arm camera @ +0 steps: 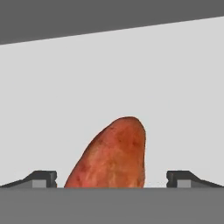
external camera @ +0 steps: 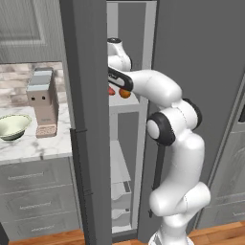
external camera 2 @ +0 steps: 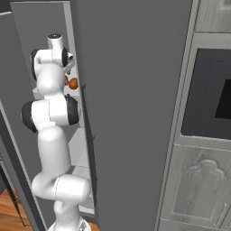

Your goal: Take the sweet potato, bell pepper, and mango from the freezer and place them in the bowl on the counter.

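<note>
- while the gripper (arm camera: 111,179) sits wide open, the sweet potato (arm camera: 110,156) lies right between its fingertips (arm camera: 43,178), not pinched
- behind it, pale freezer (external camera: 125,104) shelf
- mango (external camera: 125,93) on the shelf by the arm
- bowl (external camera: 12,127) over on the counter (external camera: 33,146)

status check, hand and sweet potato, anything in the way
Hand open inside freezer. Sweet potato sits between the fingers, not gripped. Nothing blocking it. Bowl waits on counter.
</note>
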Available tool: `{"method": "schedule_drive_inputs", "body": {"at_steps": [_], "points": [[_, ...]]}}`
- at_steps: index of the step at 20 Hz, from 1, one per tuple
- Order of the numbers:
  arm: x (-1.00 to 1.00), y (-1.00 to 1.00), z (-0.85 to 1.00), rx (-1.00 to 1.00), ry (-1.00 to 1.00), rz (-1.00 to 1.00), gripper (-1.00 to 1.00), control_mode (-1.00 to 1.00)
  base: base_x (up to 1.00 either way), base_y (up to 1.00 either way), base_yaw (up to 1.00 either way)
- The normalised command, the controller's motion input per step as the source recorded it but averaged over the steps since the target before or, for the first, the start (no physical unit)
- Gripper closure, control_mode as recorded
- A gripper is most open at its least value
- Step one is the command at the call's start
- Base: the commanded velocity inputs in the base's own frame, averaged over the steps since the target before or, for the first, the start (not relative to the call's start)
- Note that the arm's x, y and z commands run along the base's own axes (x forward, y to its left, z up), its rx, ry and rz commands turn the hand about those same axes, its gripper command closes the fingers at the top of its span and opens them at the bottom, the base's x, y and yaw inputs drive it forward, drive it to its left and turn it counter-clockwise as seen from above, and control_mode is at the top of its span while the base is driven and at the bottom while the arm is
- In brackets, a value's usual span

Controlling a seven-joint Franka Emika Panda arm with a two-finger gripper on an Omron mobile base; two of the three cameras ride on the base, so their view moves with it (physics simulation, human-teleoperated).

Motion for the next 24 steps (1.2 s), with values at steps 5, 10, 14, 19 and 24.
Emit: {"method": "schedule_drive_inputs", "body": {"at_steps": [5, 10, 14, 19, 24], "points": [[0.07, 0.15, -0.28, 0.0, 0.0, 0.0, -1.0, -1.0, 0.0, 0.0, 0.0], [0.04, 0.17, -0.46, 0.0, 0.04, 0.0, 1.0, -1.0, 0.0, 0.0, 0.0], [0.0, 0.01, -0.52, 0.0, 0.07, 0.01, 1.0, -1.0, 0.0, 0.0, 0.0], [-0.19, 0.07, -0.53, 0.0, 0.03, 0.03, 1.0, -1.0, 0.0, 0.0, 0.0], [-0.78, 0.06, -0.02, 0.0, -0.11, 0.0, 1.0, -1.0, 0.0, 0.0, 0.0]]}}
